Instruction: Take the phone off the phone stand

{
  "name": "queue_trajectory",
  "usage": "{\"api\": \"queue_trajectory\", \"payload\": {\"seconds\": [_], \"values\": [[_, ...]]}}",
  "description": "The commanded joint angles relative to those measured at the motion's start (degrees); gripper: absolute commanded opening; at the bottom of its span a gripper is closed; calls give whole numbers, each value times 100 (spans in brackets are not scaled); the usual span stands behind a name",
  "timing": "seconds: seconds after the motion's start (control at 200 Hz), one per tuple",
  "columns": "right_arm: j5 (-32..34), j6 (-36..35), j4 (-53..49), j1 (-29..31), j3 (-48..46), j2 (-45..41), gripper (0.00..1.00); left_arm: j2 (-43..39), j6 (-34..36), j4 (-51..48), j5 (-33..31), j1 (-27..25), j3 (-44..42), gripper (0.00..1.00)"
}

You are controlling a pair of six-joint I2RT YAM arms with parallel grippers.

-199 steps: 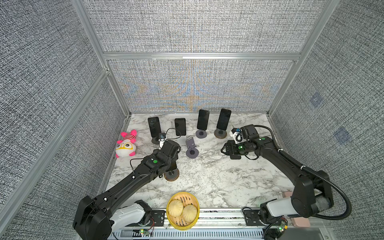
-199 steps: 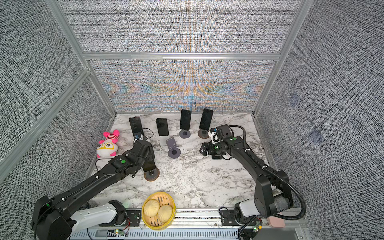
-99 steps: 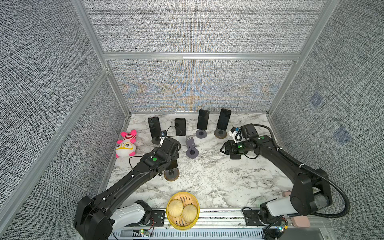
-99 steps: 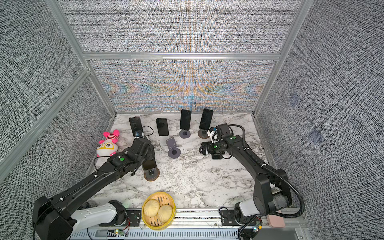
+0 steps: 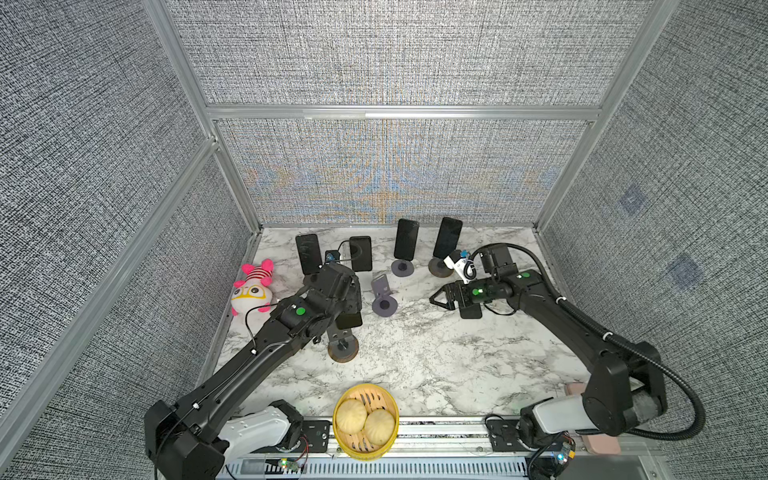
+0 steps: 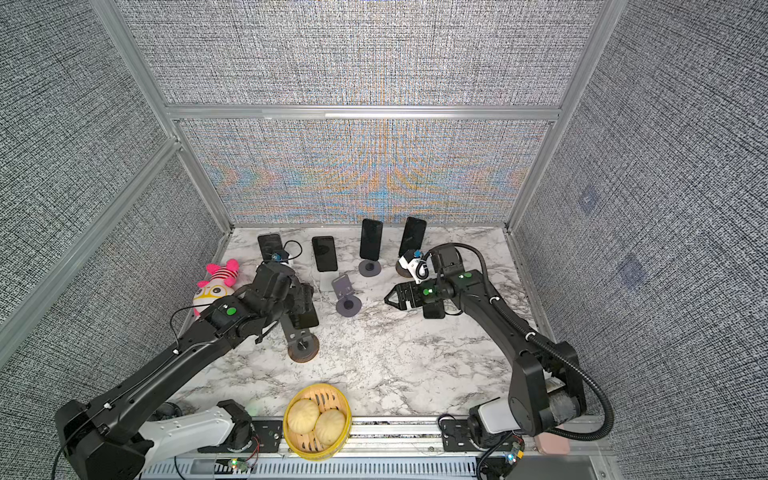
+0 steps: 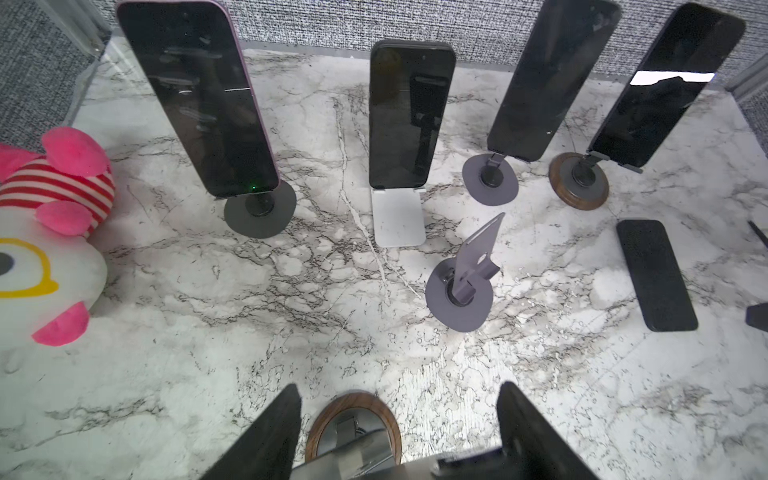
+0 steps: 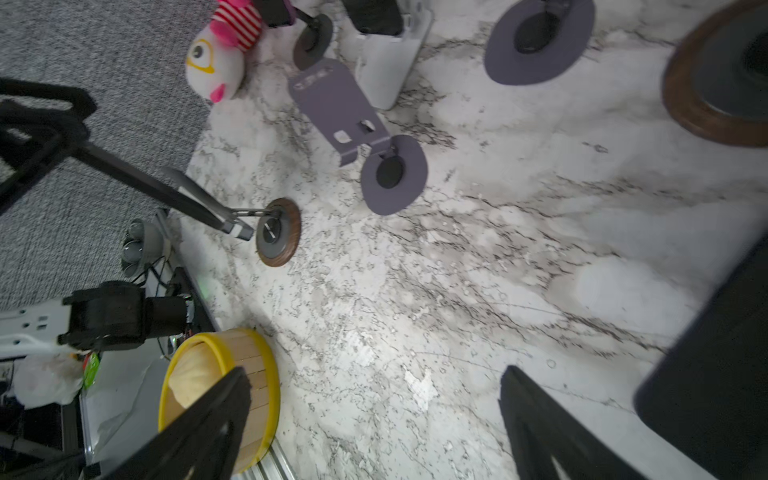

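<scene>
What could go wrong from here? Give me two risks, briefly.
1. The left pincer grips the phone, but nothing holds its wood-based stand; it may lift or tip along.
2. The empty purple stand is close beside; a sideways swing may knock it.

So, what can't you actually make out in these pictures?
- Both top views: the left arm covers most of the phone it grips; only a corner shows.
- Left wrist view: that phone is nearly all cut off by the picture's edge.
- Right wrist view: the flat phone runs off the edge, blurred.
</scene>
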Motion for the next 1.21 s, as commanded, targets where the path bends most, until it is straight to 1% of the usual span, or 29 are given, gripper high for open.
{"api": "queue_trajectory", "payload": {"seconds": [0.0,0.095,0.165,0.235,0.38,0.525,0.68,0.765,0.91,0.995,1.09,1.2], "values": [[-617,-305,664,292,-136,-125,93,4,181,3,513,85,103,70],[-661,-392,1331,726,-338,-261,87,-48,151,165,991,236,121,70],[-696,-304,1901,999,-476,-286,84,-83,113,320,1404,363,114,70],[-639,-225,2255,1198,-489,-234,80,-94,76,437,1759,456,130,70],[-373,29,2827,1561,-396,-56,77,-57,41,662,2475,619,131,70],[-27,78,3032,1855,-193,164,72,-28,-11,887,2917,739,113,70],[-13,225,3231,1983,39,473,63,60,6,955,3054,776,126,70],[16,311,3423,2034,111,642,61,103,-12,1034,3100,788,99,70],[45,329,3475,2090,312,919,59,112,-21,1074,3118,796,87,70],[28,351,3507,2125,388,1052,54,103,-12,1081,3111,822,80,69],[18,382,3517,2141,417,1137,47,88,-21,1083,3071,840,62,69],[-14,500,3717,2148,335,1139,33,34,-74,1150,3027,844,-24,69]]}}
